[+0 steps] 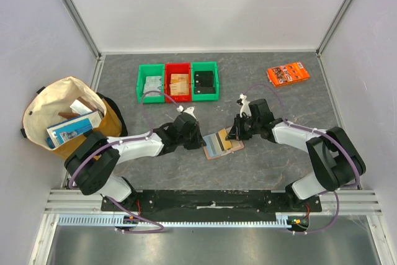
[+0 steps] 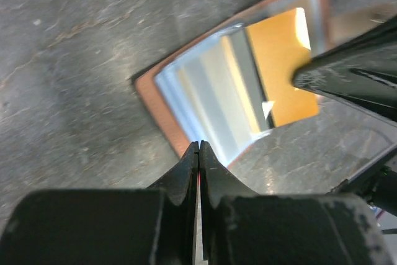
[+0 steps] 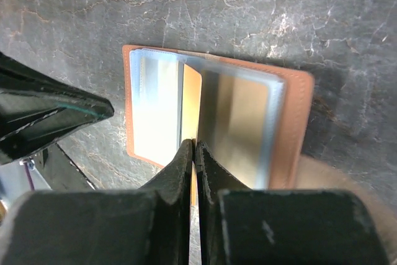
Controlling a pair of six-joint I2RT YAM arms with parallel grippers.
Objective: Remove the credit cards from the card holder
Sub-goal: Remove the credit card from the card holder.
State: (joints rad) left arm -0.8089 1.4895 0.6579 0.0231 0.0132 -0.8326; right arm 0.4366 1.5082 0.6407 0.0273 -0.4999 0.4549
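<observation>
The card holder [image 1: 214,151] lies open on the grey table, with reddish-brown leather [image 2: 162,113] around clear bluish sleeves [image 3: 296,122]. A tan credit card [image 2: 282,60] stands up out of its middle [image 3: 191,100]. My right gripper [image 1: 234,133] is shut on that card's edge [image 3: 194,142], and its fingers [image 2: 347,79] show in the left wrist view. My left gripper [image 1: 203,141] is shut near the holder's left edge [image 2: 198,144], with nothing between its jaws. Greyish cards sit in the other sleeves.
A green bin [image 1: 151,82], a red bin [image 1: 178,82] and a second green bin [image 1: 205,80] stand in a row at the back, with cards inside. An orange printed packet [image 1: 288,73] lies at back right. A cloth bag [image 1: 68,116] sits at the left.
</observation>
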